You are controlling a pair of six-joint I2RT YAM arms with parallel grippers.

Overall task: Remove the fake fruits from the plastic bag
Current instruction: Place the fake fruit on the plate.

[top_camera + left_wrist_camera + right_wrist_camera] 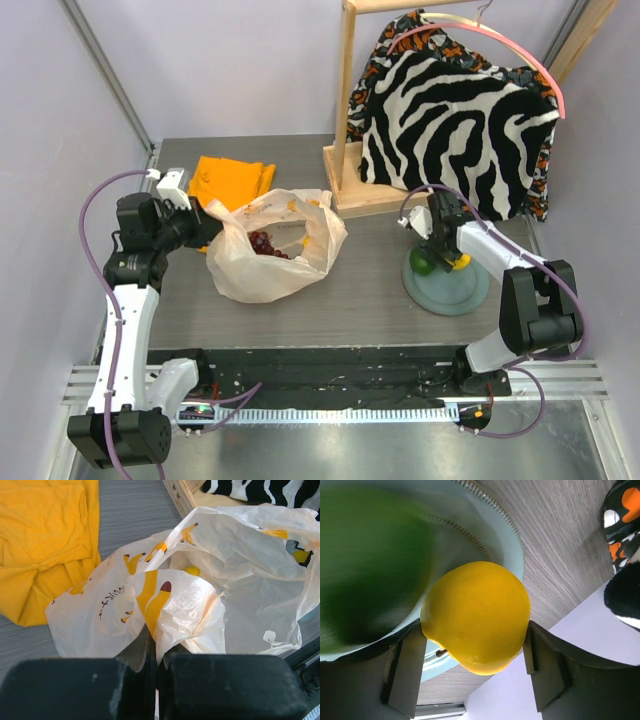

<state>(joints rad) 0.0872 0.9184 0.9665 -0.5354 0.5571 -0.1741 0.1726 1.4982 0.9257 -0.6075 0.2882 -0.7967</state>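
left claw (156,647): pinched tight on plastic bag (240,595) edge | right claw (472,630): squeezing yellow fruit (475,605) at blue plate (512,545) rim | green fruit (365,565): on plate

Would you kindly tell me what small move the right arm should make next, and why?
Probably open the right gripper: it holds the yellow plastic fruit just over the rim of the pale blue round plate, where the green fruit already lies.
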